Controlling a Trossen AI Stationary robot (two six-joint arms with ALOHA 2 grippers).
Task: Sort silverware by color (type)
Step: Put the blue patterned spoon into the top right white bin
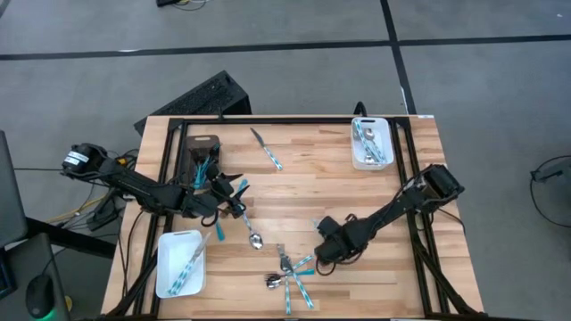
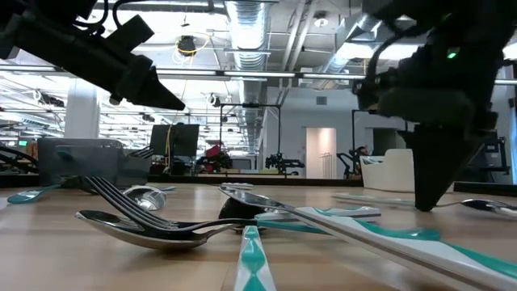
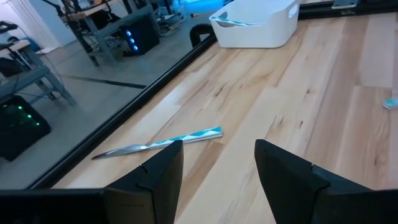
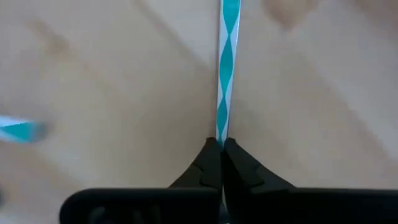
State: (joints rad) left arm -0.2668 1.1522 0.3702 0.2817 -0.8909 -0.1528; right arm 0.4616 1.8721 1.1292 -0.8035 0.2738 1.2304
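Right wrist view: the right gripper (image 4: 221, 144) is clenched on a teal-striped handle (image 4: 226, 68) near the bench's middle; a slow, level lift is advised.

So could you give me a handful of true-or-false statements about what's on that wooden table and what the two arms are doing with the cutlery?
1. The right gripper is shut on a thin teal-and-white striped handle. True.
2. The left gripper is clamped on a spoon. False: its fingers stand open with nothing between them.
3. A lone teal-handled metal knife lies on the wooden table apart from the pile. True.
4. Both white rectangular trays are empty. False: the far tray and the near tray each hold cutlery.
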